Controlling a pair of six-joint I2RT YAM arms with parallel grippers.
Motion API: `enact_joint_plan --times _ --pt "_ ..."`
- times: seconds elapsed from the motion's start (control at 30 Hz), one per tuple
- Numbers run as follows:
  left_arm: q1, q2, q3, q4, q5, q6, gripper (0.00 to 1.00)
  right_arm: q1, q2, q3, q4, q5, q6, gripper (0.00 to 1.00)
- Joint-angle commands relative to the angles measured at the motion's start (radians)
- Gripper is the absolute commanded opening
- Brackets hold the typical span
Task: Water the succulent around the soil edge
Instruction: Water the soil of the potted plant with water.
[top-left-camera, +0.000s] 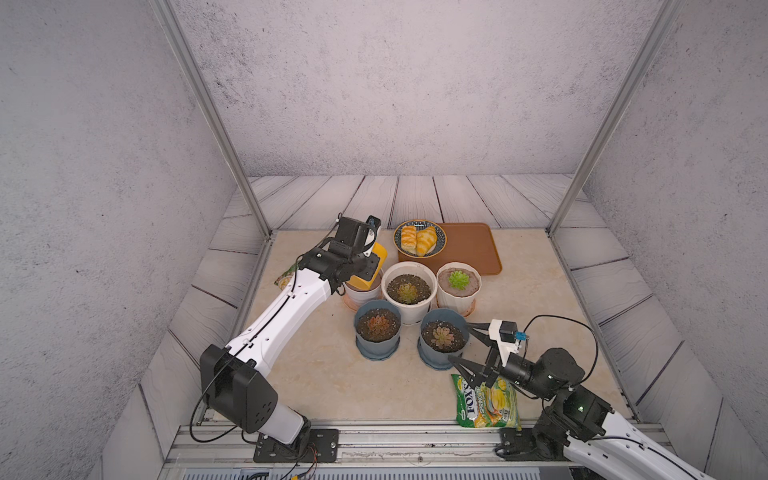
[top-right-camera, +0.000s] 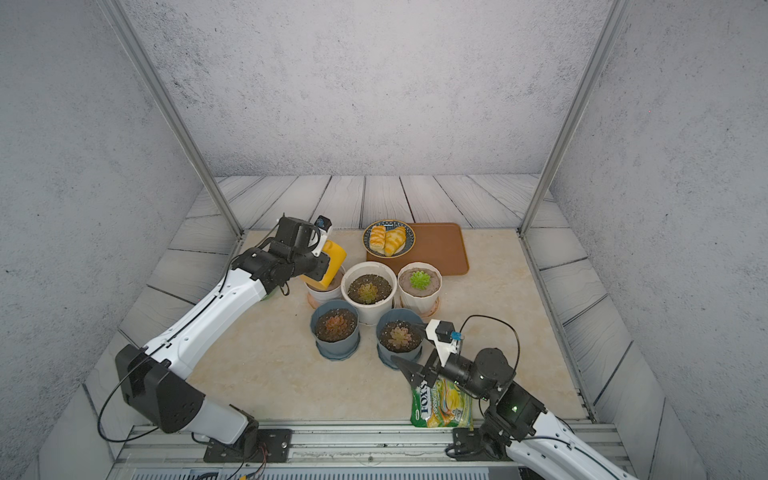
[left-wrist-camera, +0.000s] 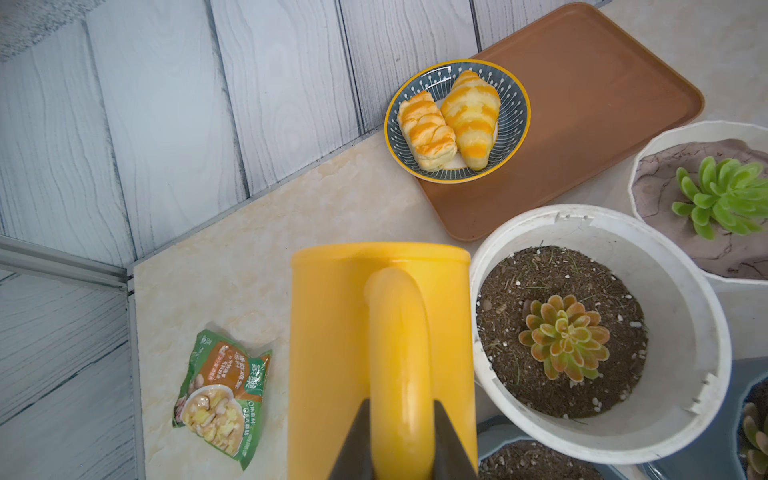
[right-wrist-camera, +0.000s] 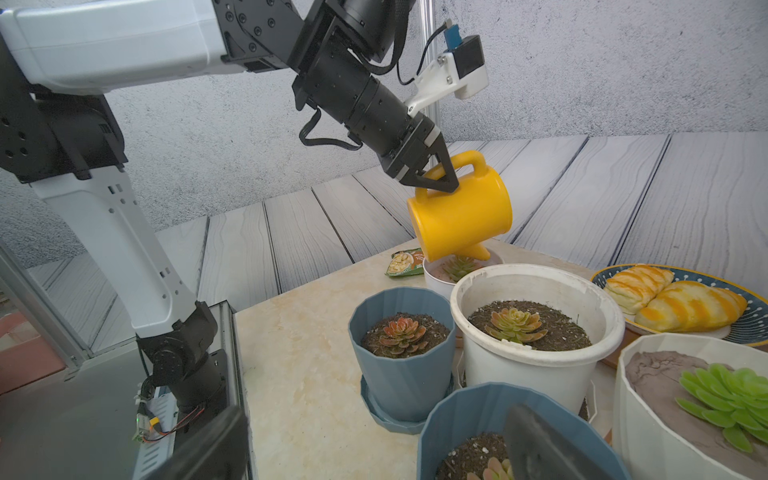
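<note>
One watering can (right-wrist-camera: 461, 216) hung tilted, handle clamped in the left gripper (right-wrist-camera: 440, 183), spout over the succulent (right-wrist-camera: 459, 266) in the small white pot (right-wrist-camera: 434, 279); the right gripper (top-left-camera: 461, 345) gaped empty beside a blue pot (top-left-camera: 430, 359).

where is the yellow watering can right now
In the right wrist view the can hangs tilted in the left gripper, spout over the small white pot at the cluster's back left, next to the big white pot.

Green-yellow candy bag (top-left-camera: 487, 402): "FOX'S", "SPRING TEA"; soup packet (left-wrist-camera: 222, 399): Chinese characters, illegible
</note>
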Motion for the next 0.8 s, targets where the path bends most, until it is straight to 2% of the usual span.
enact_joint_plan --times 0.0,0.4,0.77 --pt "0.002 -0.014 0.019 0.020 0.035 0.004 0.00 0.001 -0.005 0.022 0.000 0.006 -0.010 0.99" --pt "-0.007 -0.062 -0.025 0.017 0.071 -0.008 0.00 0.001 -0.015 0.023 -0.005 0.004 -0.008 0.99" --pt "-0.014 -0.160 -0.099 -0.017 0.112 -0.034 0.00 0.001 -0.015 0.019 -0.005 0.010 -0.010 0.99"
